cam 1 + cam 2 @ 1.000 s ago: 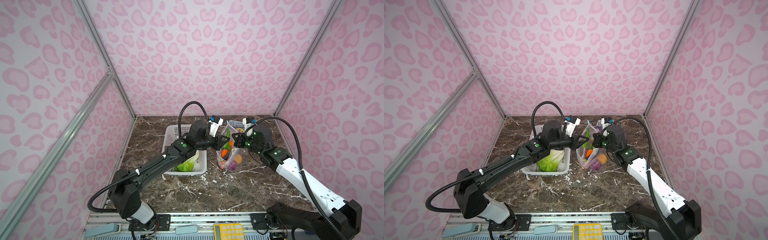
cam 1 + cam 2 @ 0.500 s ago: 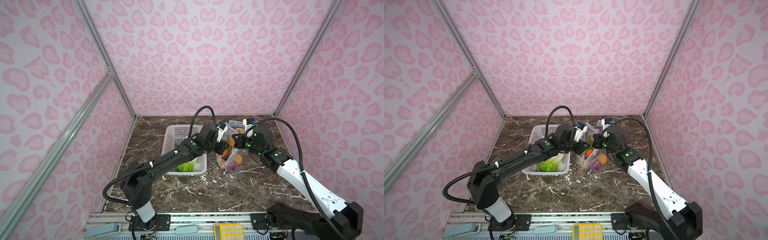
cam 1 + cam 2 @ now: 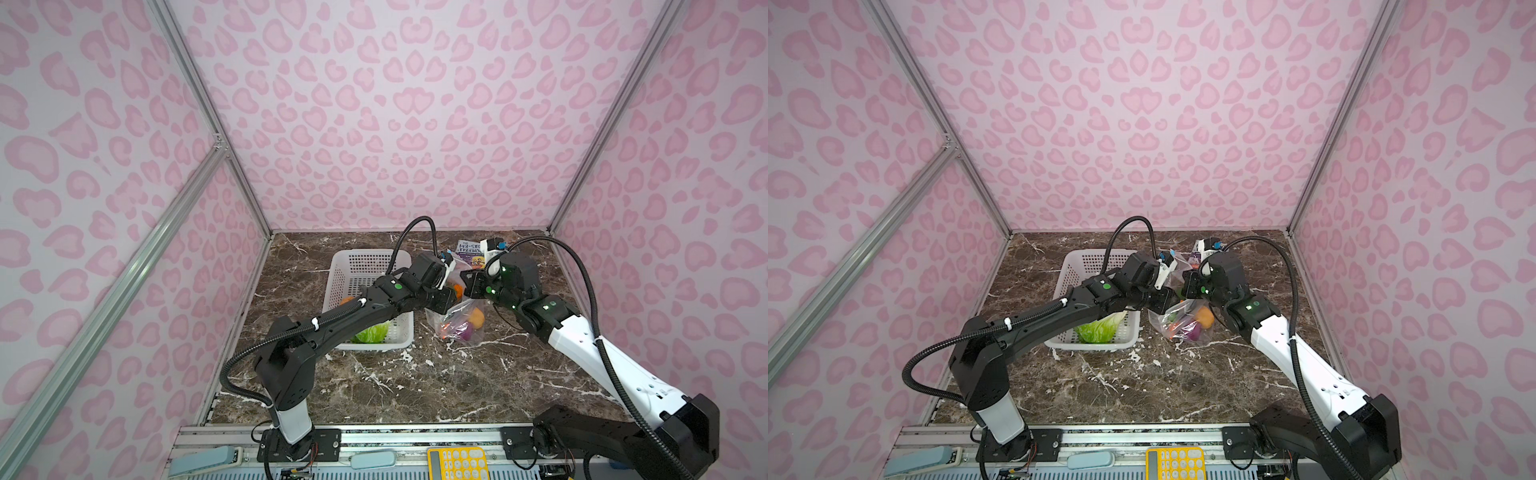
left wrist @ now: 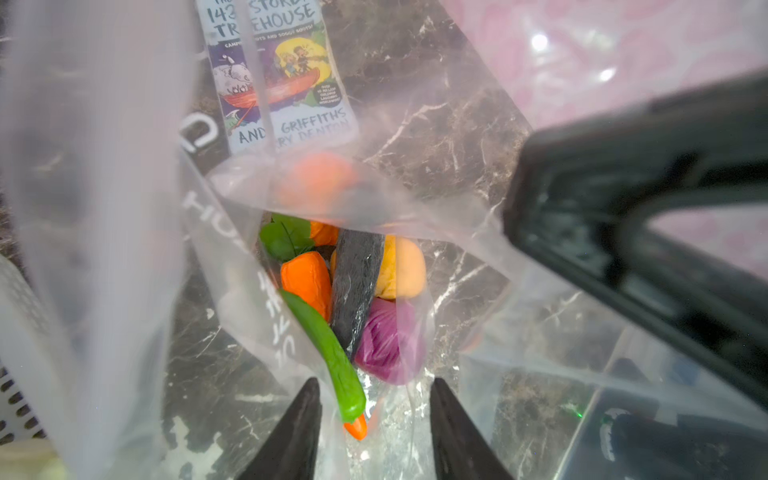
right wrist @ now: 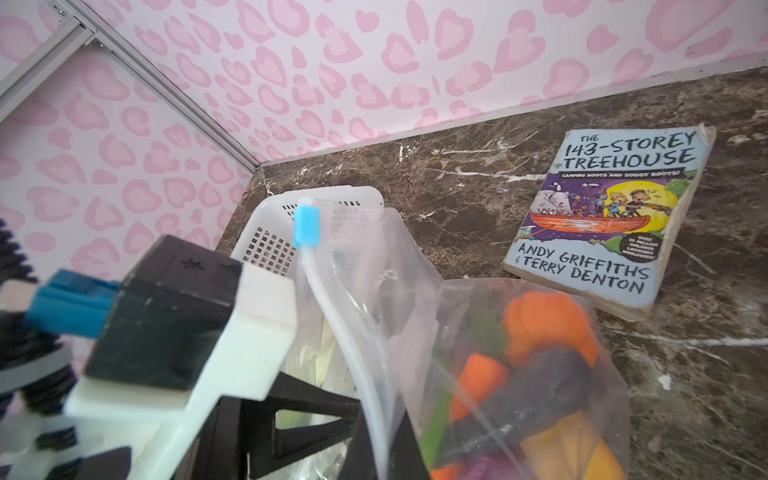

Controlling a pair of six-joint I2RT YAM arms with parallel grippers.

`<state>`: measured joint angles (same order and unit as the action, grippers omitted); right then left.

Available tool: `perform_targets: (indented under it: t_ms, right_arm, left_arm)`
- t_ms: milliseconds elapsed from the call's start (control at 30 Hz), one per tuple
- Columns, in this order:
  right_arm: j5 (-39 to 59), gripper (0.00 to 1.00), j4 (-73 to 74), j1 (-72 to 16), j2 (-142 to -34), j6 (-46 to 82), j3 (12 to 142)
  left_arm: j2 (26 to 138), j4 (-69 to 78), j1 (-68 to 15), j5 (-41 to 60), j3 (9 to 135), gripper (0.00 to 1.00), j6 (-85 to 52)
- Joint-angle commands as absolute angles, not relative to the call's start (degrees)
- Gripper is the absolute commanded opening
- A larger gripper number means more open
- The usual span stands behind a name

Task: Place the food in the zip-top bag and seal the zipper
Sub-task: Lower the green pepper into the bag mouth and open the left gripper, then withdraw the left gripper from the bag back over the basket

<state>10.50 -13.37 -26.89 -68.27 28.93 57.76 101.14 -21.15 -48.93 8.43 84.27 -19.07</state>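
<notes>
The zip-top bag (image 3: 457, 322) (image 3: 1183, 326) hangs upright between both arms, right of the basket. My right gripper (image 5: 386, 440) is shut on the zipper (image 5: 332, 299) strip, whose blue slider (image 5: 306, 226) stands at the far end. Over the bag's mouth my left gripper (image 4: 376, 415) is open, and a long green pepper (image 4: 328, 353) lies in the bag below its fingers (image 4: 299, 432). Below it inside the bag lie a purple onion (image 4: 390, 345), an orange carrot (image 4: 307, 282) and a tan-orange potato (image 4: 405, 266). The green-and-white cabbage (image 3: 372, 332) (image 3: 1098, 328) is in the basket.
The white perforated basket (image 3: 357, 266) (image 3: 1088, 257) stands left of the bag, under my left arm. A paperback book (image 5: 611, 216) (image 3: 471, 251) lies flat behind the bag near the back wall. Pink patterned walls close in three sides.
My left gripper has moved down at the bag's mouth, and its jaws have parted. The right gripper and the bag have stayed put.
</notes>
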Motion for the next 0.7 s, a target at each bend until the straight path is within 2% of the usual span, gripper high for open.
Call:
perform_targets:
  t_ms: [0,333,533,667]
  right_arm:
    - [10.01,0.0,-12.3,-27.03,-68.42,28.94,58.09]
    - [8.55,0.0,-12.32,-26.98,-67.67,28.65,57.21]
    - [7.82,0.0,-12.06,-26.93,-67.76,28.77,56.89]
    - [7.82,0.0,-11.65,-26.88,-67.85,28.74,56.93]
  left_arm:
    - [100.77,-21.45,-49.0,9.29,85.34,0.5,-19.98]
    - [92.85,-18.51,-47.41,12.95,82.6,0.62,-22.71]
    - [87.66,-15.05,-44.94,18.28,78.6,0.63,-24.16]
    - [84.18,-15.44,-42.09,18.1,75.76,0.63,-24.78]
